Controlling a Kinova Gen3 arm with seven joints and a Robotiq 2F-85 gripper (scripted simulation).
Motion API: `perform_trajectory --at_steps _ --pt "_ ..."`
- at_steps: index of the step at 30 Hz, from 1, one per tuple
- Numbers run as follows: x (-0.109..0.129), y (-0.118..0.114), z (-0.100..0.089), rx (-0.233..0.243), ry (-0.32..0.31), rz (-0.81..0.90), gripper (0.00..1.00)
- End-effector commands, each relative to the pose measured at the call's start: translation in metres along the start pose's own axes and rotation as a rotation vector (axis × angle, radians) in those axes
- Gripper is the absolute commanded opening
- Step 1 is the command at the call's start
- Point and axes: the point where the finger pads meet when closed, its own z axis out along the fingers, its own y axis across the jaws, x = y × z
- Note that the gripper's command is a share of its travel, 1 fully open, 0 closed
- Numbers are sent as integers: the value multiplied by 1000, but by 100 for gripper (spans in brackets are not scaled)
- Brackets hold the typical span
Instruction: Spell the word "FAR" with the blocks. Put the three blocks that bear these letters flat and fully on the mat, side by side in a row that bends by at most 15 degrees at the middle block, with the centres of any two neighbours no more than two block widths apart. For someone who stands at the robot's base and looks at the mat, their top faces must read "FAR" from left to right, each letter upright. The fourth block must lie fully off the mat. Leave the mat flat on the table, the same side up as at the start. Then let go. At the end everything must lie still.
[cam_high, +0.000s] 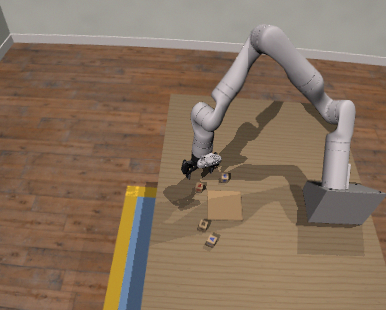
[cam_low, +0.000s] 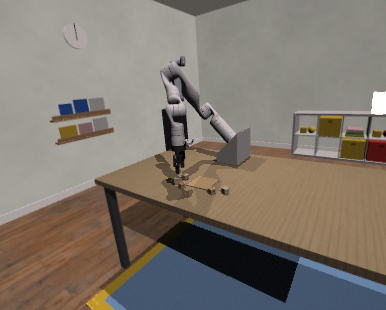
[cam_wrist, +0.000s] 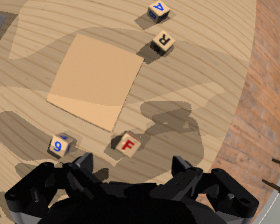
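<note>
A tan square mat lies flat on the table; it also shows in the top view. All four blocks lie off the mat. The F block, with a red letter, lies just off the mat's corner, right ahead of my fingers, and also shows in the top view. The block marked 9 lies beside it. The R block and the A block lie together past the mat's far side. My gripper hangs open and empty above the table near the F block.
The table's edge runs close on the right of the wrist view, with wooden floor beyond it. The robot's grey base stands on the far side of the mat from that edge.
</note>
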Motion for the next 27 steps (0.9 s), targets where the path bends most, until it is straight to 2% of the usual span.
perform_trajectory --at_steps 1,17,19,27 --pt "-4 -4 1 12 9 -81 100" --pt "-4 -5 1 10 11 -611 100" --pt "-4 -5 1 10 11 -611 100" --pt "-3 -6 1 9 12 -803 100"
